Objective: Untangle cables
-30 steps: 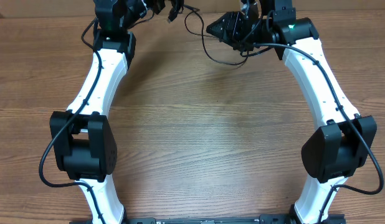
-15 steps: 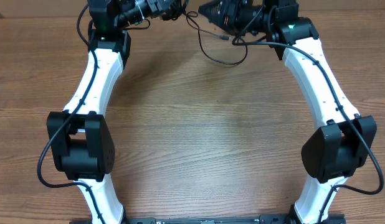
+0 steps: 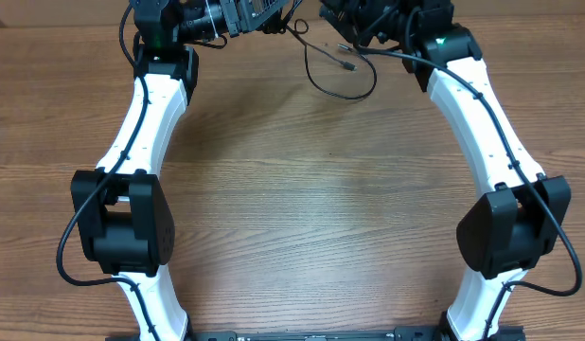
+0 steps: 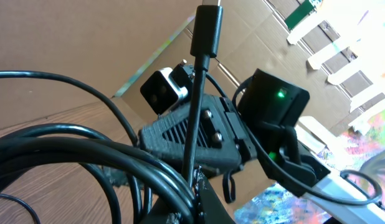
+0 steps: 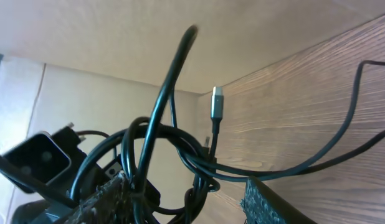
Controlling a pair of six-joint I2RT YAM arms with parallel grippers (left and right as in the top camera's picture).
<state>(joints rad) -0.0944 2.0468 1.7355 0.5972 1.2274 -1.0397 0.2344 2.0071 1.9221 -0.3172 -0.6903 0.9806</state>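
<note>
Left pincer (image 4: 192,199) clamps cables (image 4: 118,162); overhead shows loop only.

robotics lab, wood-grain table (image 3: 292,208), cardboard boxes (image 4: 242,43) behind

The brown wood-grain worktop (image 3: 292,199) runs across the whole overhead view, its boards lying left to right. Near its far edge, between the two white arms, a loop of thin black cable (image 3: 342,83) droops toward the wood, a small plug end (image 3: 347,66) just inside the loop; whether it touches the surface is hard to tell. The arms' shadows fall softly on the wood.
</note>
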